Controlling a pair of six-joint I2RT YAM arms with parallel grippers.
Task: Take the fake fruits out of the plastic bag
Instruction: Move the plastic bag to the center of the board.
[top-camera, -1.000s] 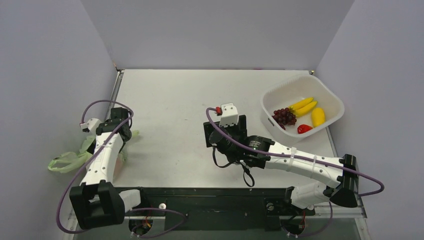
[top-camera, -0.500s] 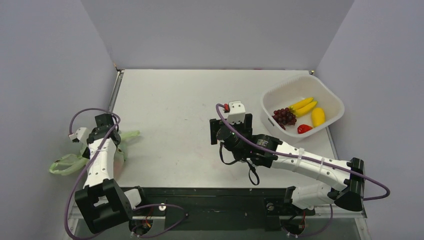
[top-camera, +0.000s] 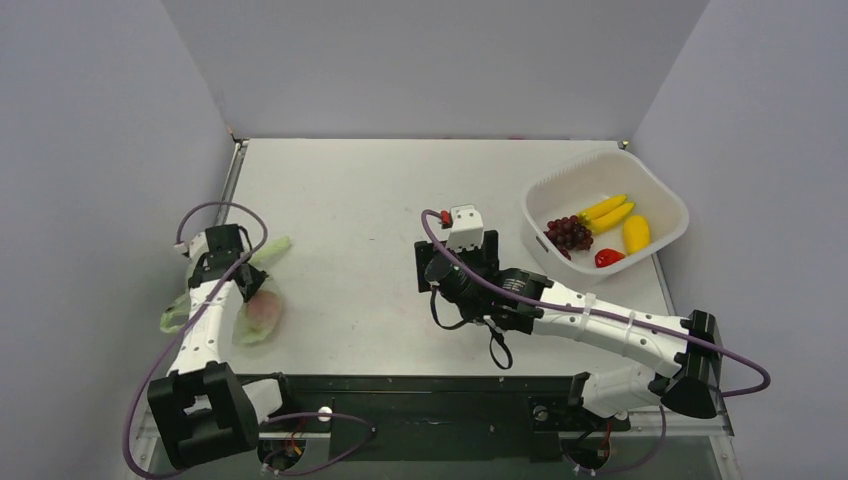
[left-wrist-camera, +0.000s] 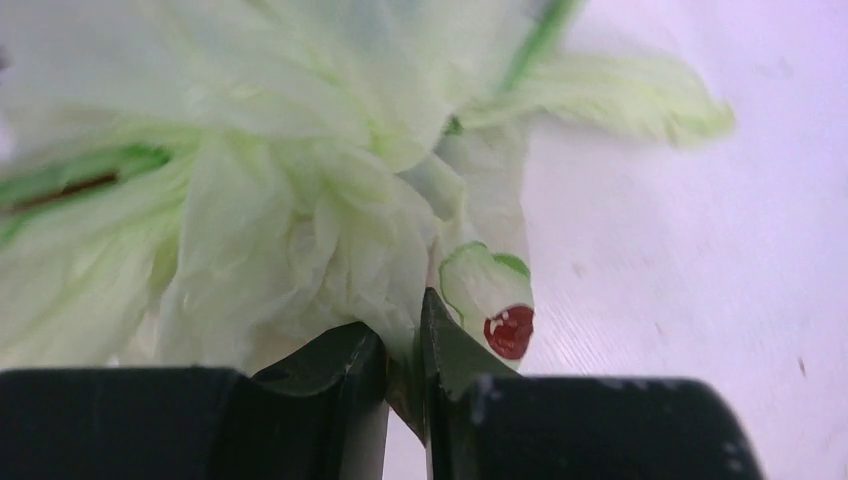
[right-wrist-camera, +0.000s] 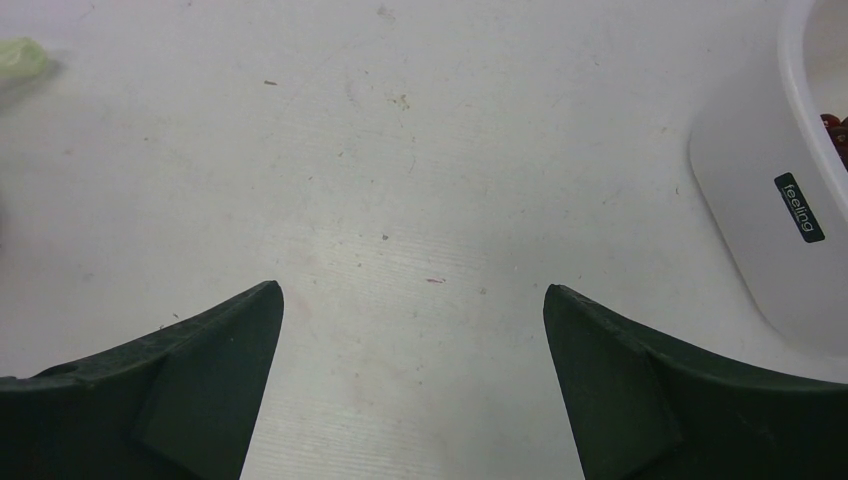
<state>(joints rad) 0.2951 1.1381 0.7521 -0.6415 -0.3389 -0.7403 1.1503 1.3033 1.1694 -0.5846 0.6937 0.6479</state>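
The pale green plastic bag (top-camera: 262, 312) lies crumpled at the table's left side, and a pinkish shape shows faintly through it. In the left wrist view the plastic bag (left-wrist-camera: 300, 200) fills the left and upper part of the frame, with a red spot mark on one fold. My left gripper (left-wrist-camera: 403, 335) is shut on a pinch of the bag's film; from above, the left gripper (top-camera: 228, 272) sits over the bag. My right gripper (right-wrist-camera: 412, 300) stands open over bare table, and the right gripper (top-camera: 455, 262) is near the middle. A small red fruit (top-camera: 608, 257) lies in the basket.
The white basket (top-camera: 640, 180) at the back right also holds yellow bananas (top-camera: 608, 212), a purple grape bunch (top-camera: 570, 233) and a yellow fruit (top-camera: 636, 234). The basket wall (right-wrist-camera: 760, 200) shows at the right of the right wrist view. Walls stand on three sides.
My left gripper has closed onto the bag and swung right, pulling the bag in from the left edge. The right arm shifted slightly and stayed open.
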